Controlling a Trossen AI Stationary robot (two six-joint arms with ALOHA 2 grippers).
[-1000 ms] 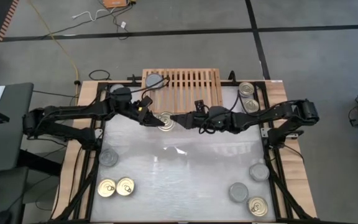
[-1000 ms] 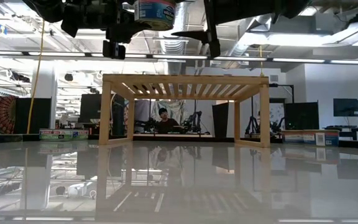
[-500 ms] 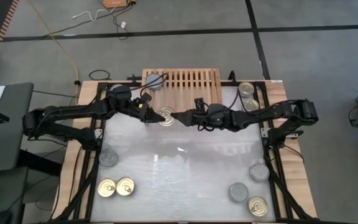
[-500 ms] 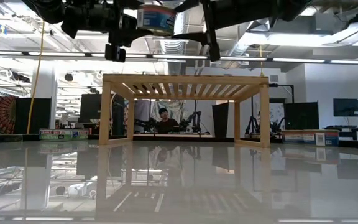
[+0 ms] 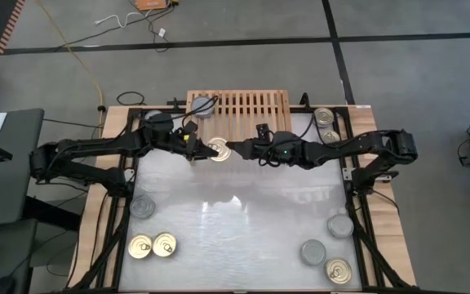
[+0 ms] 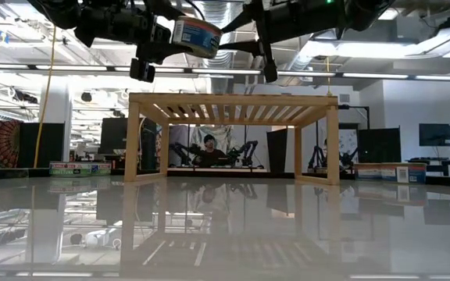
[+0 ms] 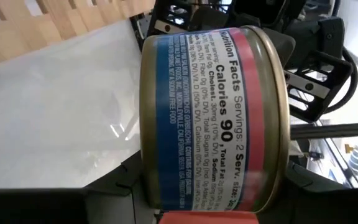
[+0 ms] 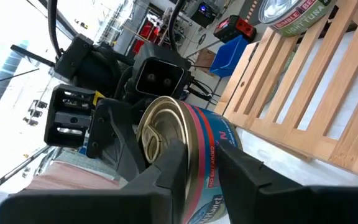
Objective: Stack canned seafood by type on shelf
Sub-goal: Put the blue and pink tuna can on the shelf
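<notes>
Gold-topped can held aloft at table's 12 o'clock, just in front of shelf. Left gripper pinches it; right gripper has fingers beside it. Risk: mistimed handover release drops can.

Held tilted above the shelf: a blue-labelled can, both dark grippers meeting at it from either side. Below, glossy counter; behind, a seated person framed between the shelf legs.
</notes>
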